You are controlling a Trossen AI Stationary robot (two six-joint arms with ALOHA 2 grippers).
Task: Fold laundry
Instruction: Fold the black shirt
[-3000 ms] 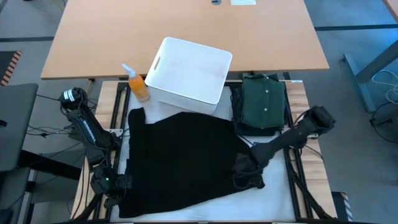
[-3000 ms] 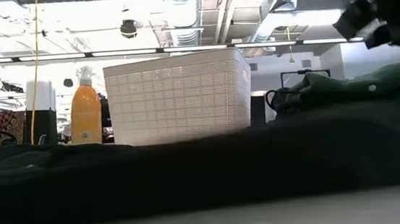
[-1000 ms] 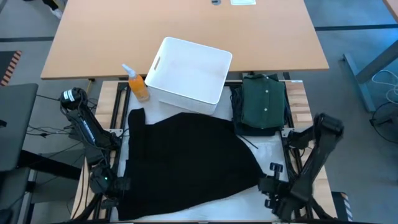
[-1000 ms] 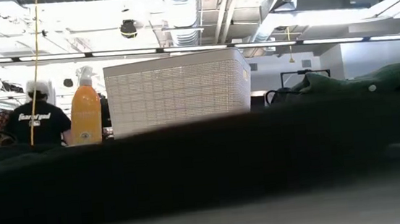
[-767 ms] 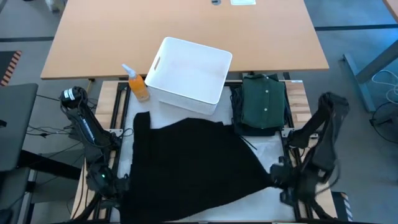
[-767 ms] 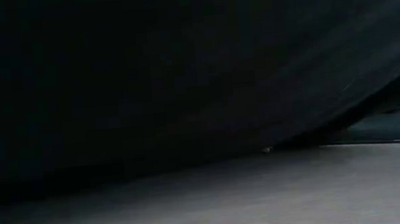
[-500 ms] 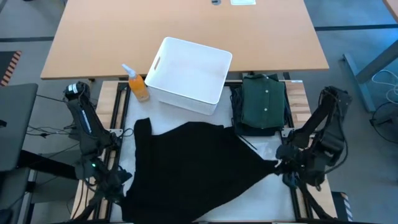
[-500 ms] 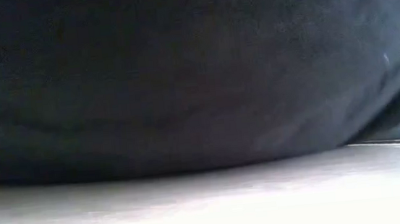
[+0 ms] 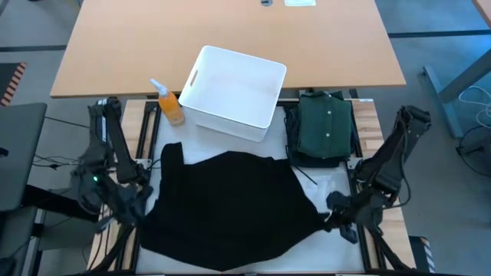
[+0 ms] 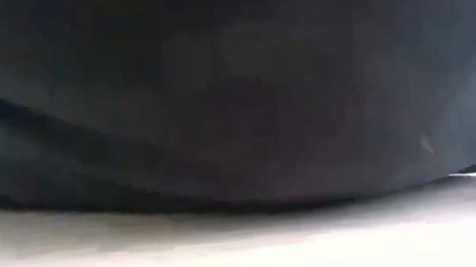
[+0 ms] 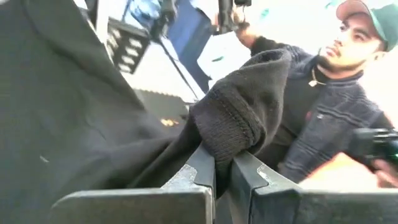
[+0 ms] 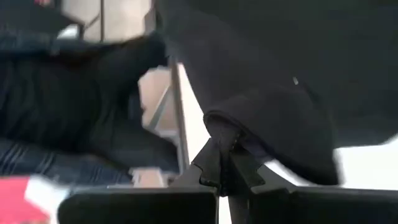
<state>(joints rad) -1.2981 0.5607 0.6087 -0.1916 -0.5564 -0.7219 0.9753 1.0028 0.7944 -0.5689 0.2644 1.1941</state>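
Note:
A black garment [image 9: 230,203] of the laundry lies spread in the middle of the table, and its two near corners are raised. My left gripper [image 9: 138,202] is shut on its near left corner and my right gripper [image 9: 331,217] on its near right corner. The far part of the garment rests on the white table cover [image 9: 330,184]. In the low view the black cloth [image 10: 234,90] sags just above the table top. A folded dark green shirt [image 9: 326,126] lies at the far right. My left gripper [image 11: 222,158] pinches a thick ribbed edge [image 11: 233,124] of the black garment between its two fingers, bunched in several layers. The fingers point about level. The cloth runs from the hold toward the garment's middle, lifted off the table. My right gripper [image 12: 225,149] pinches a folded bulge of the black cloth [image 12: 239,127] between its two fingers. It comes slanting down from the table's right side. The corner is lifted clear, and the cloth spreads away from it toward the garment's middle.
A white plastic bin [image 9: 234,92] stands at the far edge of the work area with an orange spray bottle [image 9: 170,103] to its left. A person [image 11: 323,106] stands beyond the table's near side. A wooden table [image 9: 230,38] lies behind.
Both grippers have risen, each with its corner of the black garment. The garment's near edge has come up off the table and sags between them, while its far part has stayed on the table. My left gripper has also rolled and moved toward the far edge.

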